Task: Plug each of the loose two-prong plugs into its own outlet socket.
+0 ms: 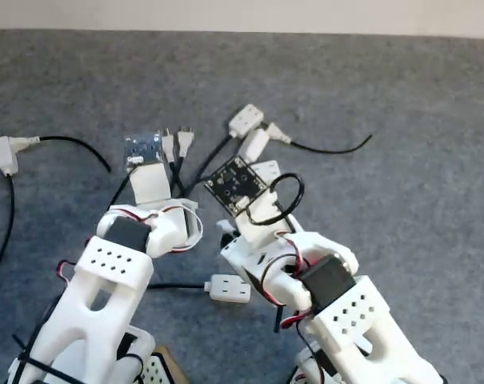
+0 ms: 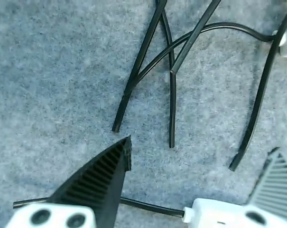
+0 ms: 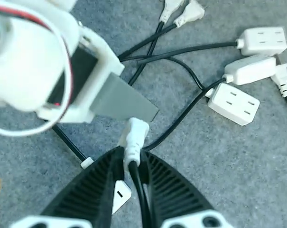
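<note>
right hand [image 3: 133,152] is clamped shut on a white plug [image 3: 135,133], pinching its body, with the black cord [image 3: 138,190] trailing back between the fingers. my read: that hold keeps the prong end pointing forward for insertion. the prongs are hidden, so i can't confirm. the plug is held low over the table, its front end just beside the grey finger of my left hand [image 2: 202,145].

left hand is wide open with nothing in it, hanging over a tangle of black cords [image 2: 171,95]. a white block [image 2: 219,216] on a cord, which looks like a socket, lies near its fingers. that's probably why it's parked there: to pin the block while the right hand pushes in. a guess, not fact.

three socket blocks [image 3: 233,103] lie clustered ahead of the right hand, two with slots showing, near the held plug but apart from it. two loose plugs [image 1: 178,144] lie side by side beyond the left hand. an angled plug [image 1: 275,132] lies beside the cluster, and a socket block with a plug [image 1: 6,154] in it lies well apart at the far left.

i can see at least one plug already in a socket, so the task looks under way.

table [image 1: 402,96] has a grey short-pile carpet cover. it should grip, so the blocks may not slide much. a pale strip runs along the far edge; wall or floor, i can't tell.
</note>
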`<state>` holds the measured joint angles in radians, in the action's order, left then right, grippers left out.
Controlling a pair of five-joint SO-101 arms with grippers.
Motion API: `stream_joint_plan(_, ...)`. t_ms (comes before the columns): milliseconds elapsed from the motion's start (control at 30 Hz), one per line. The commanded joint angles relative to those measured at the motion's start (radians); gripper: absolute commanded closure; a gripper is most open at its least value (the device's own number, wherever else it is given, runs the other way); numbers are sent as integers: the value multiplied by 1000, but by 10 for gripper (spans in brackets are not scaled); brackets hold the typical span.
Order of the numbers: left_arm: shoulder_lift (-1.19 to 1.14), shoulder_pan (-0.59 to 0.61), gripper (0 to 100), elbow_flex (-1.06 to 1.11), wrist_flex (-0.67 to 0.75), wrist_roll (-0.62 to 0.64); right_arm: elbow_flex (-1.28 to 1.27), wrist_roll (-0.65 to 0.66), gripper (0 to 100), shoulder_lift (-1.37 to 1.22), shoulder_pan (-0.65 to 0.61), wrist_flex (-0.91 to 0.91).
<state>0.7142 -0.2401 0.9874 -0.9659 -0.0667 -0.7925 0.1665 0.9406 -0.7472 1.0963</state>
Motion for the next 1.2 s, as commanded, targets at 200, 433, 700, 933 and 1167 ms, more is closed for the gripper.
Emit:
stream_joint_plan(200,-4,-19,583,4,3,2,99,-9,994,-136,5,25)
stream_joint_plan(433,-7,334,585,-4,83,84,354,-6,994,-288,19,354)
stream_joint_plan(700,-10,530,585,4,173,241,674,-54,994,-598,22,668)
stream_joint_plan(933,-4,535,585,25,175,242,648,-218,994,-769,56,656)
stream_joint_plan(1167,-4,535,585,28,175,241,638,-328,994,-808,51,656)
